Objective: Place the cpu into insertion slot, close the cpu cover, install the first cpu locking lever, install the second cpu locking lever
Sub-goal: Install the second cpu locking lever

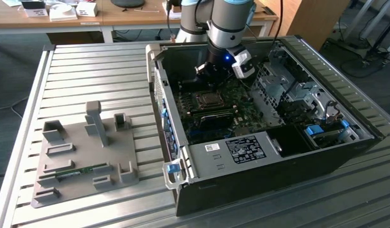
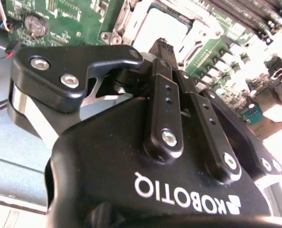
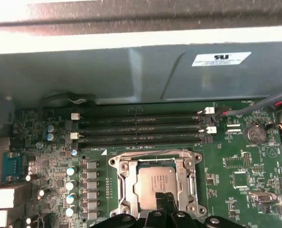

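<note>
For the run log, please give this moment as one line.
gripper: shut, tips over cpu | cpu: in insertion slot | cpu cover: closed around cpu

The pincer (image 1: 207, 76) hung inside the open computer case (image 1: 258, 185), just above the green board (image 1: 245, 102). The chip socket (image 1: 209, 99) with its metal frame lay close below it. Well off toward the exterior view's left of the pincer, a grey holder tray (image 1: 80, 156) sat on the slatted metal table (image 1: 87, 76), carrying a memory stick (image 1: 74, 172).
</note>
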`<state>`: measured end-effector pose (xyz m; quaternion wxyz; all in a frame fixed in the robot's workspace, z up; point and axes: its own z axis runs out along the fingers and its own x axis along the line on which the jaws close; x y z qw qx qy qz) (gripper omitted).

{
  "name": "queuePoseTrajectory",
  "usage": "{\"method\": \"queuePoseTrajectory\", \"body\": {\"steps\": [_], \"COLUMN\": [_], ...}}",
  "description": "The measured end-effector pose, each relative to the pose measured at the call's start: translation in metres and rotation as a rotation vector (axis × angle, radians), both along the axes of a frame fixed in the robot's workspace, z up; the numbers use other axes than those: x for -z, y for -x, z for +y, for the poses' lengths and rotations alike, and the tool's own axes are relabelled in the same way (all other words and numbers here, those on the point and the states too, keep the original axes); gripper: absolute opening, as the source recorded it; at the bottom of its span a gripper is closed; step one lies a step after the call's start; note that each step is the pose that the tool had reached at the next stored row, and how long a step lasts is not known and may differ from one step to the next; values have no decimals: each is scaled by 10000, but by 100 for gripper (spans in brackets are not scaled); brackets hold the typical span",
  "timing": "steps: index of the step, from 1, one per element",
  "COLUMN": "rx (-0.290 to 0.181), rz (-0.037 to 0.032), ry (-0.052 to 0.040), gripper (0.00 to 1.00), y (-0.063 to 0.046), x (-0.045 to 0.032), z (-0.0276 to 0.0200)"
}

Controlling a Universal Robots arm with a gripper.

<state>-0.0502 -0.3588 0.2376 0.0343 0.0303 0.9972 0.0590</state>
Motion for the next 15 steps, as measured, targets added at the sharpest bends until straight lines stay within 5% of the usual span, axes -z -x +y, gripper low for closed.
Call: {"method": "queuePoseTrajectory", "body": {"steps": [9, 15], "rx": [0, 2], "rz": [1, -1], "ry": [22, 77], "gripper": [11, 11], "y": [0, 11], "x": [0, 4], "z": [-218, -262]}}
